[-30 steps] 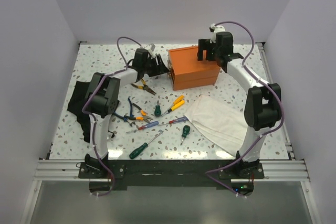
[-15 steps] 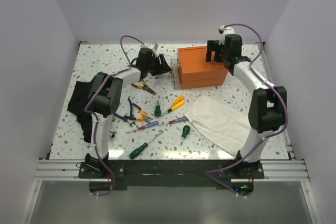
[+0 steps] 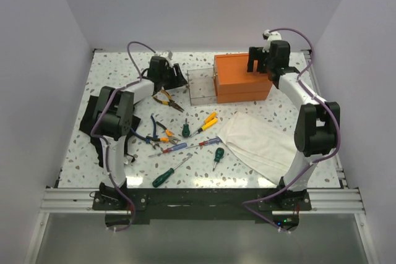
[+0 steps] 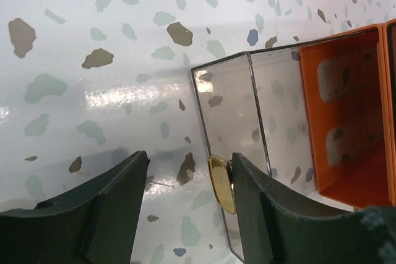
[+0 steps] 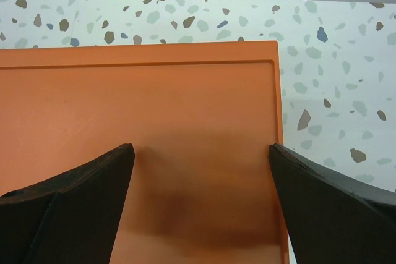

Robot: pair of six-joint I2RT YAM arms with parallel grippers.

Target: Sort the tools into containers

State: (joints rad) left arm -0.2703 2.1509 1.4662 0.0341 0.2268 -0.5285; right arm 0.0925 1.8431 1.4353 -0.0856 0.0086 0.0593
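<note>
The orange box (image 3: 242, 80) stands at the back of the table, and one grey see-through drawer (image 3: 201, 86) is pulled out of its left face. The drawer shows empty in the left wrist view (image 4: 241, 109). My left gripper (image 3: 181, 78) is open at the drawer's front. Its jaws straddle the drawer's gold knob (image 4: 221, 183), which touches the right finger (image 4: 260, 202); the left finger stands apart. My right gripper (image 3: 260, 66) is open, jaws spread wide over the box's flat top (image 5: 154, 103). Several tools lie loose mid-table.
Yellow-handled pliers (image 3: 168, 99) lie just in front of the left gripper. Screwdrivers (image 3: 207, 122) (image 3: 167, 176) (image 3: 218, 156) and blue pliers (image 3: 158, 131) are scattered mid-table. A white cloth (image 3: 260, 140) lies front right, and a black fabric piece (image 3: 93, 122) at the left edge.
The drawer has come out of the box to the left as my left gripper moved left. The box and my right gripper have shifted to the right.
</note>
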